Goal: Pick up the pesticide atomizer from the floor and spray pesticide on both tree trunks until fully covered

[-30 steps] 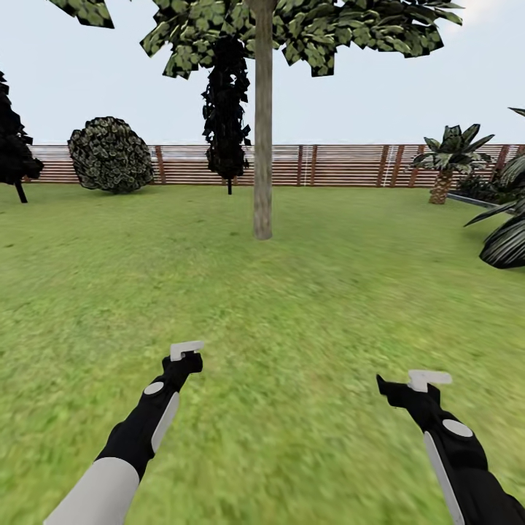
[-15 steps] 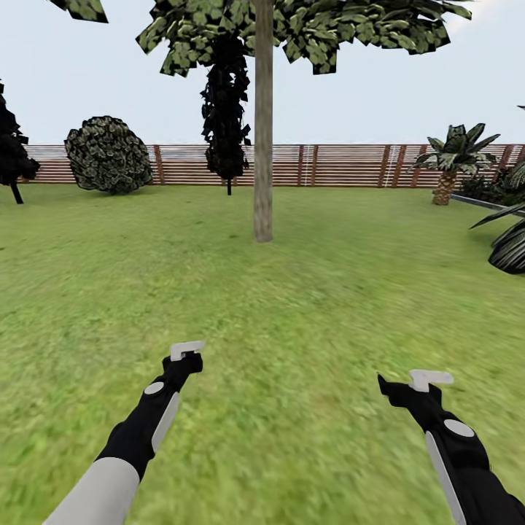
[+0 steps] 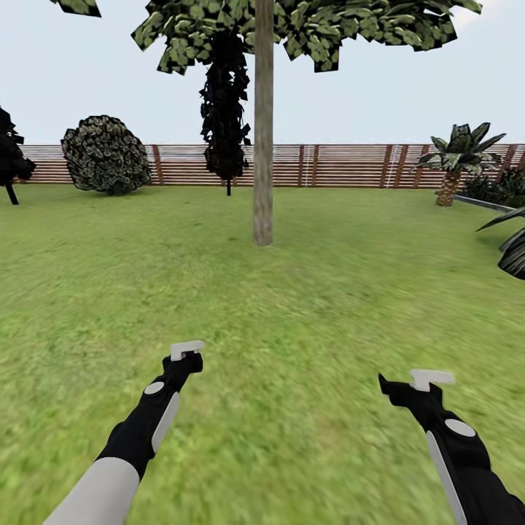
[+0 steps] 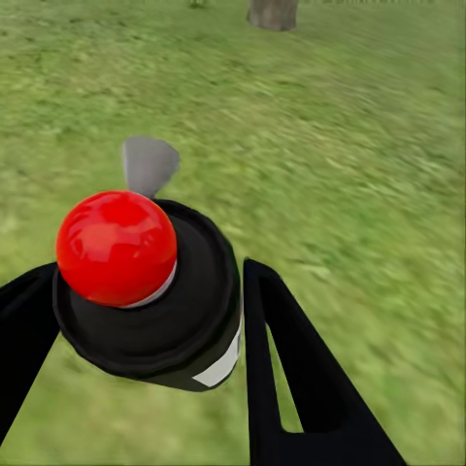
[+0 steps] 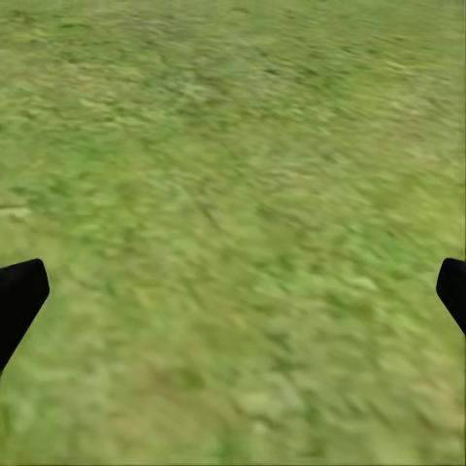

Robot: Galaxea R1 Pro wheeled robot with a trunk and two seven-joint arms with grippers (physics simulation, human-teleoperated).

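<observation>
While the left gripper pinches the atomizer, a black body with a red knob between the two dark fingers, the right gripper hangs spread wide over bare lawn with nothing between its fingertips. In the head view both arms reach forward low over the grass, the left gripper and the right gripper side by side, pointing towards the tree.

The tree is the landmark here. Its pale straight trunk stands dead ahead on the lawn, well apart from both grippers, with the fence far behind it. A round bush and a dark thin tree stand by the fence behind and to the left of the trunk; a palm-like plant stands to its right. From the left wrist, the trunk's foot shows past the atomizer, beyond and a little to the right of the red knob.

The relation that matters: the trunk lies forward and slightly right of the left gripper, which is the nearer arm and the one carrying the atomizer. I judge the range too long for spray to reach; closing in comes first. No whitish speckles show on the trunk, so spraying seems not yet begun. A second pale trunk cannot be made out.
</observation>
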